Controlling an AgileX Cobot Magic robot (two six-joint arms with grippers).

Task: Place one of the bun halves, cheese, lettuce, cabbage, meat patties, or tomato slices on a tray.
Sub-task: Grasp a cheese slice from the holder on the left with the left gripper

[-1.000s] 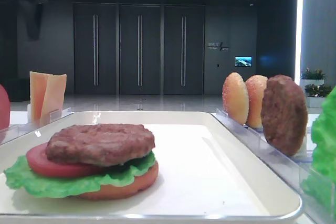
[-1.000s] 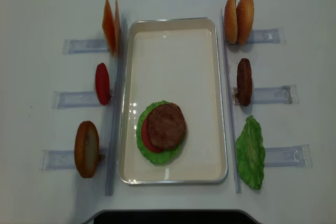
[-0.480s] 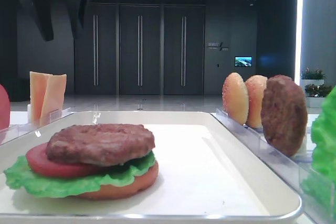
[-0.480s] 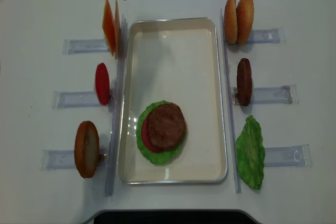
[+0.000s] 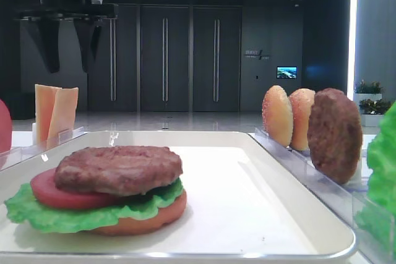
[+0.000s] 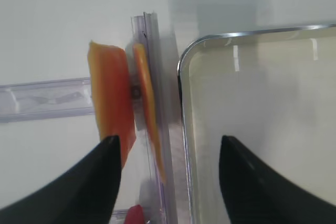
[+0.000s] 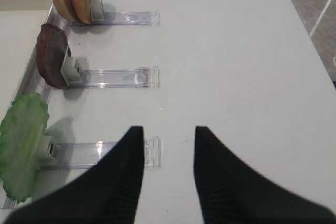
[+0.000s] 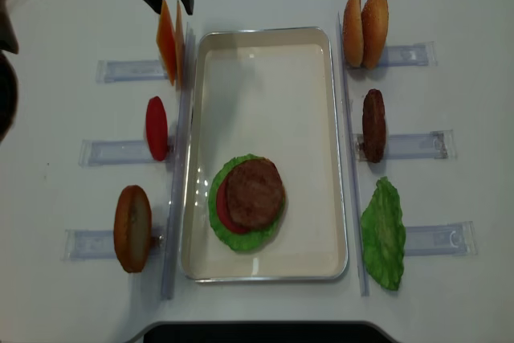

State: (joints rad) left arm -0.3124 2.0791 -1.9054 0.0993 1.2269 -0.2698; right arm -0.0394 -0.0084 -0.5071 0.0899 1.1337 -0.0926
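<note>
Two orange cheese slices (image 8: 166,42) stand on edge in a clear holder left of the white tray (image 8: 265,102). My left gripper (image 8: 168,4) hangs open just above them without touching. In the left wrist view the cheese (image 6: 110,103) lies ahead between the spread fingers of that gripper (image 6: 169,142), and the tray's corner (image 6: 252,129) is on the right. On the tray sits a stack of bottom bun, lettuce, tomato and meat patty (image 8: 254,192). My right gripper (image 7: 168,135) is open over bare table.
Left of the tray a tomato slice (image 8: 157,128) and a bun half (image 8: 132,226) stand in holders. On the right are two bun halves (image 8: 364,30), a patty (image 8: 373,124) and lettuce (image 8: 383,233). Long clear strips (image 8: 173,198) flank the tray.
My left gripper has come in from the far left corner, moving right and down until it hangs over the cheese slices. The food has not moved.
</note>
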